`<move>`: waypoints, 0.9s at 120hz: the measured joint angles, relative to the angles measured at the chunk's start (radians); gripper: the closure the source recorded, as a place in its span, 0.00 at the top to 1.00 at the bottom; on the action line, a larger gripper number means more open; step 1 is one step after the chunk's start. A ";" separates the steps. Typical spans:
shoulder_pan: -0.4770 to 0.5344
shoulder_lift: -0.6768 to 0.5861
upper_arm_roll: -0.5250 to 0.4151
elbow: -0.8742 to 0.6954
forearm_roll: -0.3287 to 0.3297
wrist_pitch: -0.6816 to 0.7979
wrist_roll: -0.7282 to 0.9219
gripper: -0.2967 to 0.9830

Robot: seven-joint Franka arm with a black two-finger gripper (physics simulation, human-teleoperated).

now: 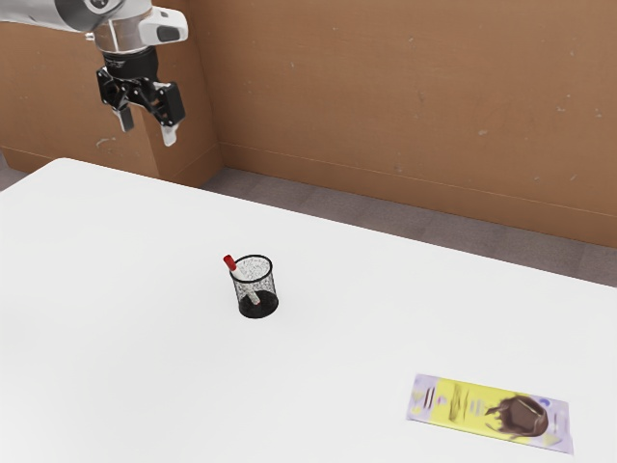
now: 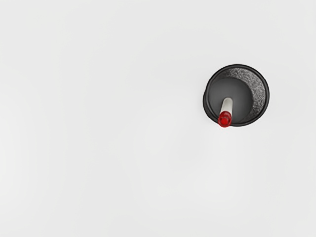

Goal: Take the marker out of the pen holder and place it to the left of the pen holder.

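White link and black hand at the exterior view's upper left: that is my arm (image 1: 123, 34) coming in, with the gripper (image 1: 147, 127) pointing down at its end. Fingers wide, a clear gap between the tips, nothing between them. The hand hangs raised, well apart from everything on the white table (image 1: 116, 280). Behind, a brown wall (image 1: 405, 106) runs along toward the exterior view's right, with a strip of grey floor (image 1: 386, 212) at its foot.

Next along, the marker (image 1: 230, 262): red end, pale barrel. It is inside the pen holder (image 1: 257, 312), tilted. I read its long axis as a slant, from the low pale end down near the holder's dark base, up toward the exterior view's left, the red end poking up and out past the rim. In the wrist view I look down into the holder and see the marker foreshortened, almost end-on, red end nearest me and overlapping the rim, barrel running back down inside. The holder itself stands upright, dark mesh wall, round black rim.

Furthest to the exterior view's right, a packet (image 1: 463, 405) lies flat, yellow and lilac with a brown picture, well apart from the holder.
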 joint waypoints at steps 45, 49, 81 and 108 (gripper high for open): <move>0.029 -0.192 0.037 -0.139 -0.056 -0.010 0.052 0.77; 0.033 -0.290 0.058 -0.283 -0.045 0.013 0.066 0.77; 0.067 -0.372 0.193 -0.791 -0.018 0.368 0.196 0.77; 0.065 -0.290 0.193 -0.847 -0.077 0.556 0.274 0.77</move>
